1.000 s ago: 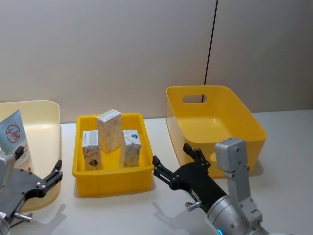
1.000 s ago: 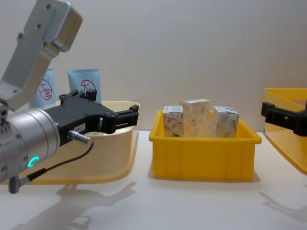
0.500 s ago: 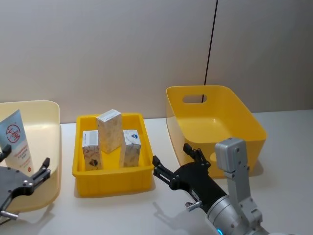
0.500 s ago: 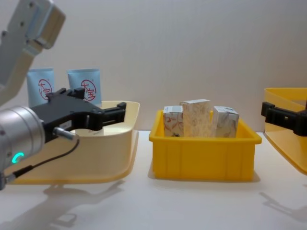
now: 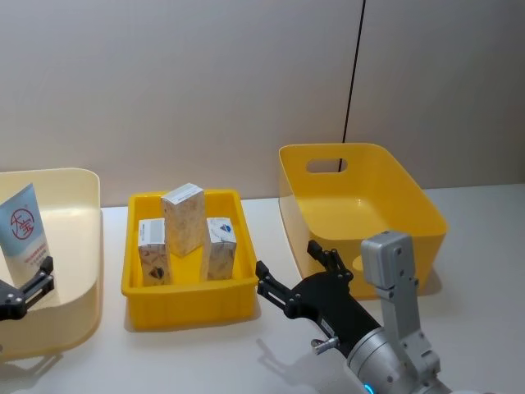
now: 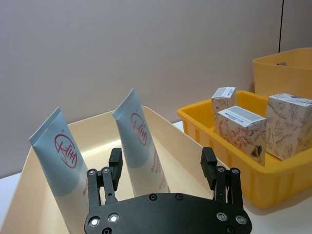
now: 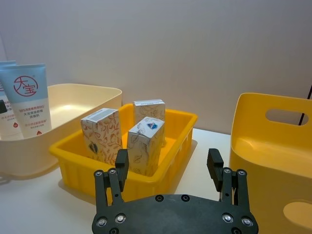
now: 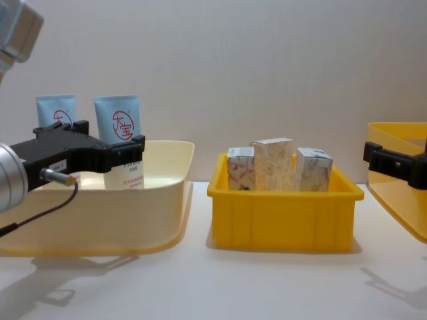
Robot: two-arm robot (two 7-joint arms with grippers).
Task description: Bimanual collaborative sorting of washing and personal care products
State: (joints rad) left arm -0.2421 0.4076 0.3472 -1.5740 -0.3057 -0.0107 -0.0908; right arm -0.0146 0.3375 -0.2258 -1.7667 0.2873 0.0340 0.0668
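Claw of the left arm [image 6: 162, 161] is held level over the cream bin [image 6: 92, 129], spread wide, empty, facing two light-blue tubes [image 6: 139, 136]; right claw [image 7: 167, 158] is held open beside the yellow tray [image 7: 78, 165].

The yellow tray [image 8: 280, 217] is glossy smooth plastic; cartons [image 8: 272, 163], matt printed card; tubes [image 8: 119, 120], smooth satin plastic.

Light-blue tubes [image 8: 117, 121] bear red circular logos; whitish cartons [image 8: 273, 163] carry faint orange-grey leaf patterns. The left bin [image 8: 160, 203] is cream, the middle tray [image 8: 283, 223] yellow.
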